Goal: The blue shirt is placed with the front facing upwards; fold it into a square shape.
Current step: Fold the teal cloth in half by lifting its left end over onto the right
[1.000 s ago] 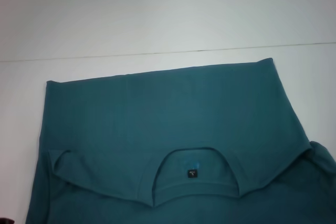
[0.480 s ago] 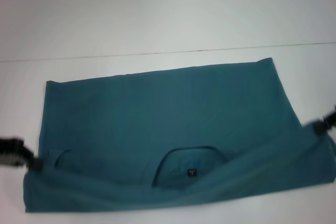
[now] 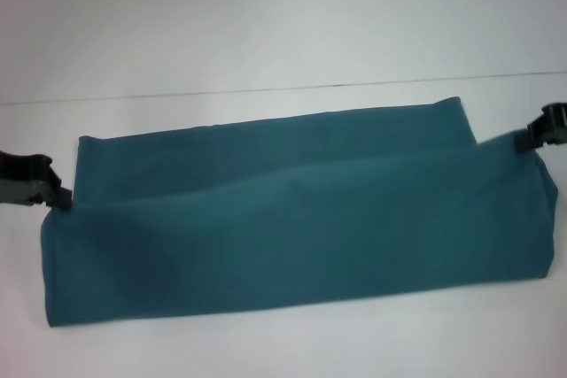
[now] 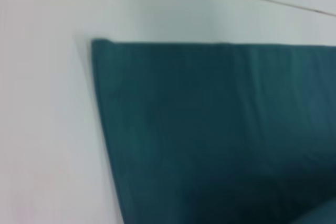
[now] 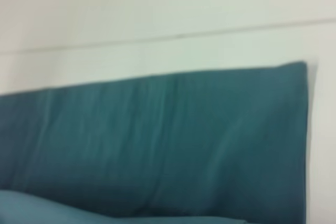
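Note:
The blue shirt [image 3: 292, 219] lies across the white table as a wide teal band. Its near part is raised and folded over toward the far edge, hiding the neck opening and label. My left gripper [image 3: 58, 199] grips the fold's left end, and my right gripper [image 3: 530, 141] grips the fold's right end; both are shut on the cloth. No lettering shows. In the left wrist view the flat lower layer of the shirt [image 4: 220, 129] shows with its far left corner. The right wrist view shows the shirt [image 5: 157, 145] with its far right corner and a lifted fold below.
The white table [image 3: 266, 343] runs all around the shirt. A thin dark line [image 3: 266, 90] crosses it just beyond the shirt's far edge. Nothing else stands on the surface.
Both grippers came into view at the shirt's sides and carried its near part up and away from me. The neck opening and label are now covered by the fold.

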Available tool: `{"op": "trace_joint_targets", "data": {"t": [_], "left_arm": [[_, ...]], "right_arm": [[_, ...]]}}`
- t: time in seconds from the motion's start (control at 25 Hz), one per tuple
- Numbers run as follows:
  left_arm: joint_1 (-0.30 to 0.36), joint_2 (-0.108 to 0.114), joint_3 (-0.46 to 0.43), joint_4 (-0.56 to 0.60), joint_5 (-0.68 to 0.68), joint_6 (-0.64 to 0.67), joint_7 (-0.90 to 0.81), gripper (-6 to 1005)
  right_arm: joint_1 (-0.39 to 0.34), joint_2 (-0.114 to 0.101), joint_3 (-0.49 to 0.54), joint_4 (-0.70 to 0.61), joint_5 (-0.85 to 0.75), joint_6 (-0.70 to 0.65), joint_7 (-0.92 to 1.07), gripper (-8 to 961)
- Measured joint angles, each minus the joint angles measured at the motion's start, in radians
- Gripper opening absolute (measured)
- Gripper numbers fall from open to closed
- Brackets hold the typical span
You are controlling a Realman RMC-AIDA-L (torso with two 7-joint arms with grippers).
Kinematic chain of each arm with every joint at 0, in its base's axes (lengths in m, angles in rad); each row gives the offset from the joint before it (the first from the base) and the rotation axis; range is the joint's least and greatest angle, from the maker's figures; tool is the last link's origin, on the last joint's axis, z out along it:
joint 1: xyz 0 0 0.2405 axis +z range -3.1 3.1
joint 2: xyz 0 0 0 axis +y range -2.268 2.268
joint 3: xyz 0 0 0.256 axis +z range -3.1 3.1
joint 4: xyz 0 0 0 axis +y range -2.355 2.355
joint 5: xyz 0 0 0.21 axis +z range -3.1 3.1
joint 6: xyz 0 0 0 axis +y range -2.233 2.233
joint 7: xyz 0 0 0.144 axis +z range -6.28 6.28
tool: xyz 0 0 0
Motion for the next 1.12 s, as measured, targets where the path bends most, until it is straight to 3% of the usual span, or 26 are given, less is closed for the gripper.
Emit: {"op": "trace_joint_targets", "data": {"t": [0.24, 0.48, 0.8, 0.92, 1.12], "left_arm": [[-0.032, -0.005, 0.077, -0.062, 0.001, -0.154, -0.061, 0], [-0.06, -0.01, 0.081, -0.108, 0.001, -0.25, -0.063, 1], [-0.096, -0.011, 0.083, -0.153, 0.001, -0.351, -0.076, 0], [-0.103, -0.018, 0.083, -0.165, 0.001, -0.402, -0.076, 0], [-0.1, -0.06, 0.083, -0.18, 0.001, -0.568, -0.069, 1]], "right_arm": [[0.009, 0.022, -0.019, 0.001, 0.0, 0.109, 0.044, 57], [0.014, 0.05, -0.077, 0.023, -0.004, 0.221, 0.085, 57], [0.041, 0.063, -0.099, 0.101, -0.005, 0.384, 0.11, 57], [0.054, 0.068, -0.135, 0.141, -0.007, 0.456, 0.123, 57], [0.066, 0.079, -0.191, 0.184, -0.014, 0.577, 0.151, 57]]}}
